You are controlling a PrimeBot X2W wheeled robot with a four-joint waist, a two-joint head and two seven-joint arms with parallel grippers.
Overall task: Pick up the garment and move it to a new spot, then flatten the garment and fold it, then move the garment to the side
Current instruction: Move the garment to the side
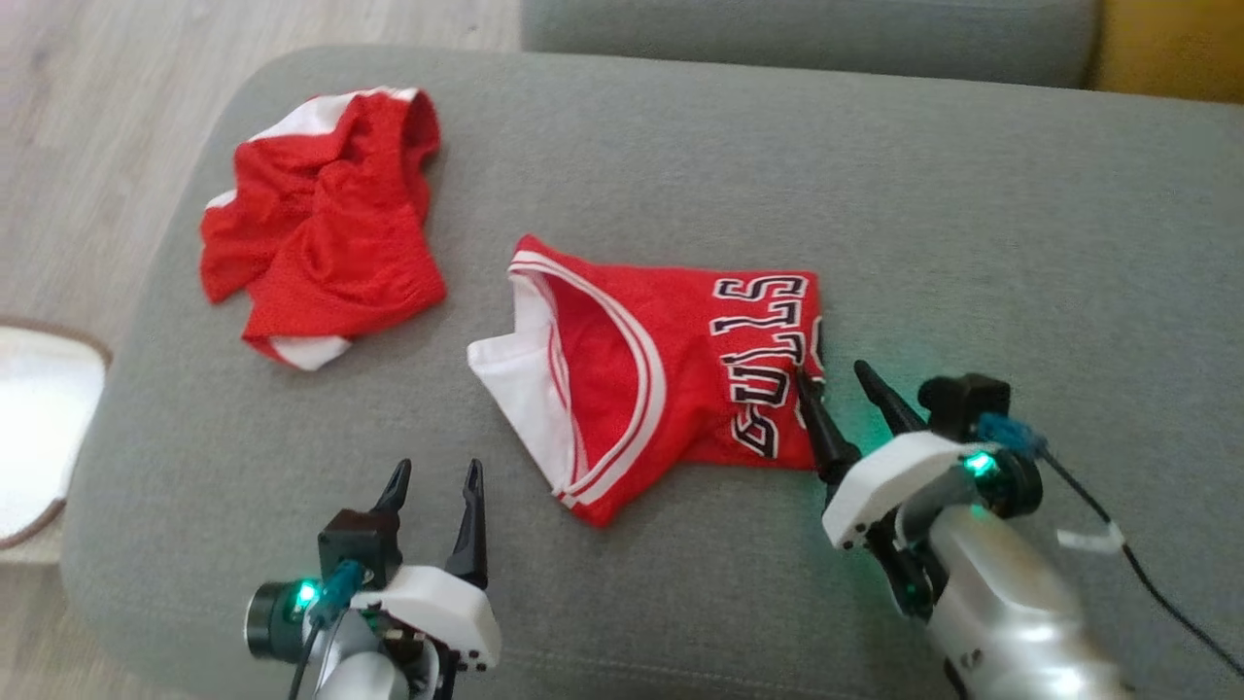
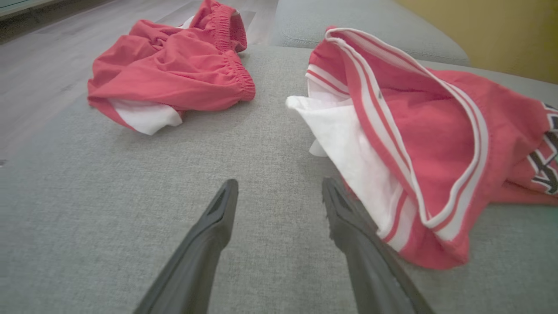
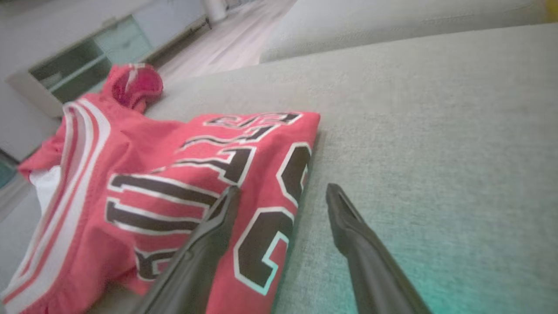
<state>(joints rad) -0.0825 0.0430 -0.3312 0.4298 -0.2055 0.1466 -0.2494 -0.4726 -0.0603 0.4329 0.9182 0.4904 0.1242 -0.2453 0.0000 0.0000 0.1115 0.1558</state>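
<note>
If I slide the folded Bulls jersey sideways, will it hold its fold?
Probably not: the jersey is thin, floppy cloth, its striped opening gaping. Pushed, it would likely bunch on the woven cushion; lifted by one edge, it may droop open.

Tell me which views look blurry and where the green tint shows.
Head view: fairly sharp, green glow on the sofa cushion beside the right gripper. Right wrist view: soft, teal cast lower right, far cabinet blurred. Left wrist view: crispest, jersey trim and cushion weave clear.

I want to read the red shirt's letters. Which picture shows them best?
Head view: the letters lie nearly whole and sharp on the shirt. Right wrist view: bigger but blurry, partly behind a finger. Left wrist view: just a corner of them.
</note>
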